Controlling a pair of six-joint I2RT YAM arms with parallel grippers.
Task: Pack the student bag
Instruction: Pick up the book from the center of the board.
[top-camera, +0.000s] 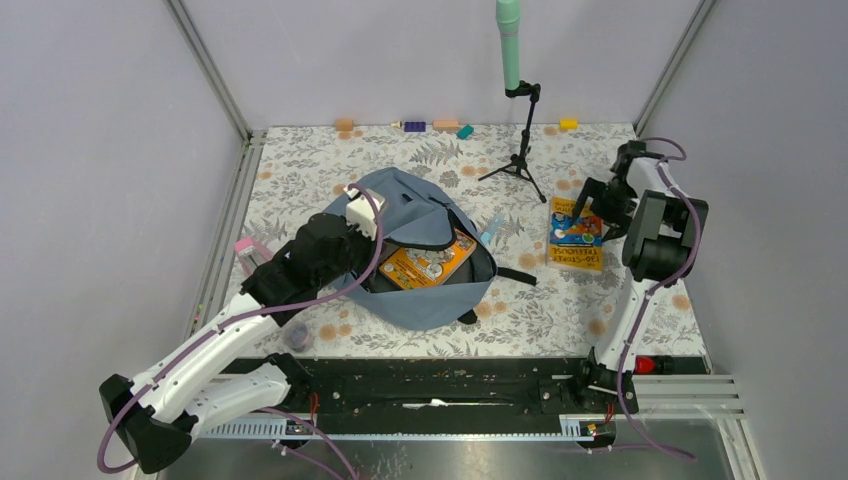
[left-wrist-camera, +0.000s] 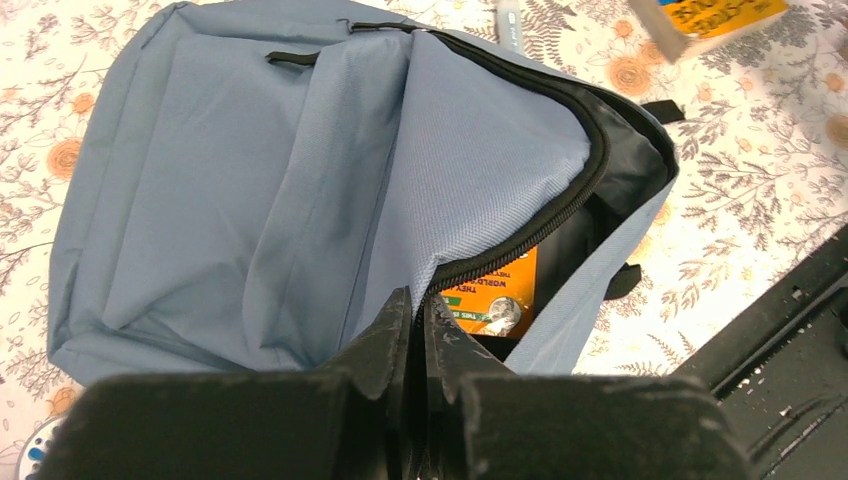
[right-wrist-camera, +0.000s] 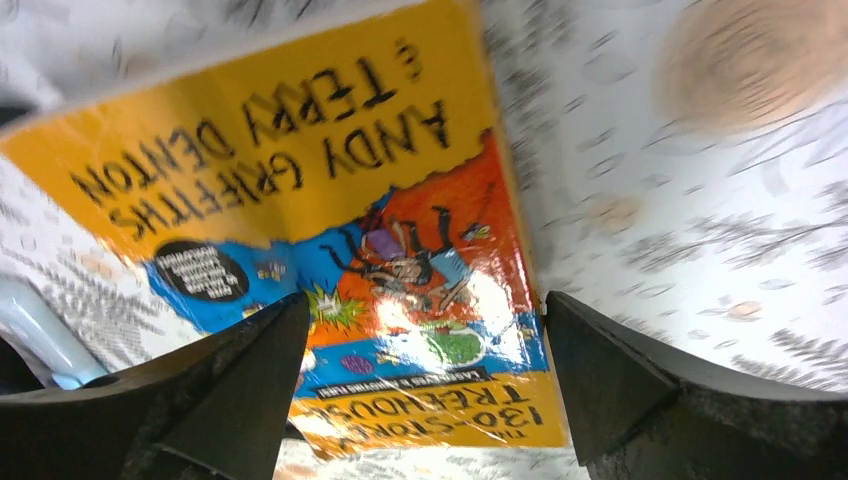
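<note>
Reaching in, the left gripper (left-wrist-camera: 417, 300) is pinched tight on the bag (left-wrist-camera: 250, 180) flap. At three o'clock the right gripper (right-wrist-camera: 425, 300), jaws wide, hangs over a book (right-wrist-camera: 300, 150), its title legible only wrist-side.

Your backpack (top-camera: 412, 205) — grey-blue, soft, black zipper — lies flat, left of centre in the top view, main compartment unzipped and gaping.

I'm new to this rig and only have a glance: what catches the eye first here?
The grey-blue backpack lies in the middle of the flowered table, unzipped, with an orange book showing inside and the left tool shut on its zipper edge. To its right, the open right tool hangs over a yellow book lying flat.
</note>
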